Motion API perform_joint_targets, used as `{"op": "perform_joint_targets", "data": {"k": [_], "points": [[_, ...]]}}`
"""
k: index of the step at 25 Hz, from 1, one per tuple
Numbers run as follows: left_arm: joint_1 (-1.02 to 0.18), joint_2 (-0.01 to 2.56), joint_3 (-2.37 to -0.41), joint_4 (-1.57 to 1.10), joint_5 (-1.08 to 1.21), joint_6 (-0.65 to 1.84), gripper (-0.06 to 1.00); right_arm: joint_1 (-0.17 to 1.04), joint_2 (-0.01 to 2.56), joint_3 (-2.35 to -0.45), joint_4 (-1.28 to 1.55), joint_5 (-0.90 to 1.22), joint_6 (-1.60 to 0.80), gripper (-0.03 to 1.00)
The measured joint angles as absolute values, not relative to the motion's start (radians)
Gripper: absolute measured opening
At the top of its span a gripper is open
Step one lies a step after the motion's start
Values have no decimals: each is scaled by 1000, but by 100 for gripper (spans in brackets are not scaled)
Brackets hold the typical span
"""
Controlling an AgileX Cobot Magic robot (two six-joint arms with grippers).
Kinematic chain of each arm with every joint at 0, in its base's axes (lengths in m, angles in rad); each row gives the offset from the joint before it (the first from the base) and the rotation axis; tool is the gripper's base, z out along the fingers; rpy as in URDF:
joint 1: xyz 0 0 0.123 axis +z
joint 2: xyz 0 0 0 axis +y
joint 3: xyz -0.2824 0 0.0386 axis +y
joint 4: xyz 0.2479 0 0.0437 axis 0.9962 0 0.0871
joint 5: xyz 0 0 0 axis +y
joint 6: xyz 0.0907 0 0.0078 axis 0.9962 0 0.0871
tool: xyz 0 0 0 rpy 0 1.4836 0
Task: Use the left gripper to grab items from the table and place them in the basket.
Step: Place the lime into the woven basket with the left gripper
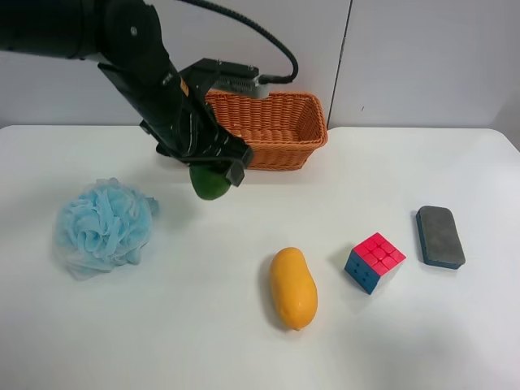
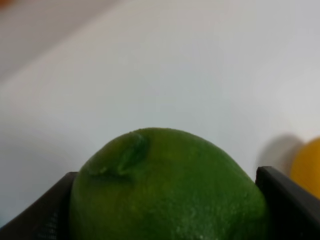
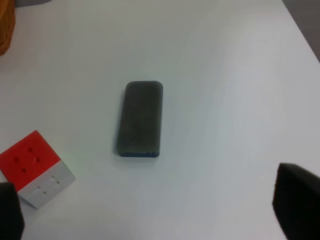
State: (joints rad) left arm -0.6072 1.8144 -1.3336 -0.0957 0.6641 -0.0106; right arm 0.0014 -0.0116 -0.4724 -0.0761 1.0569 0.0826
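My left hand (image 1: 213,172) is clamped on the green fruit (image 1: 208,187), held above the desk (image 1: 203,349) just beside the basket (image 1: 280,134). Round and probably slick, it could squirt from my 2 fingers (image 2: 290,200) on a jolt, or clip the rim.

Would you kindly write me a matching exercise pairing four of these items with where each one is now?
1 green fruit
2 mango
3 bath pouf
4 eraser block

A exterior view's far left, on the table
B beside the puzzle cube, on its left in that view
C gripped by the left claw near the basket
D exterior view's far right

Pairs: 1-C, 2-B, 3-A, 4-D
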Motion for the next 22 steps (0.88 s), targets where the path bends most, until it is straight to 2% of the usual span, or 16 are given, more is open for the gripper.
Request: {"op": "perform_joint_targets", "data": {"k": [13,22], "points": [[-607,2049,-1803,8,680,47,66,1,-12,-472,-76,1057,83,99],[-607,2201,-1905,13,461,138,66,1,-12,-472,-76,1057,83,99]]}}
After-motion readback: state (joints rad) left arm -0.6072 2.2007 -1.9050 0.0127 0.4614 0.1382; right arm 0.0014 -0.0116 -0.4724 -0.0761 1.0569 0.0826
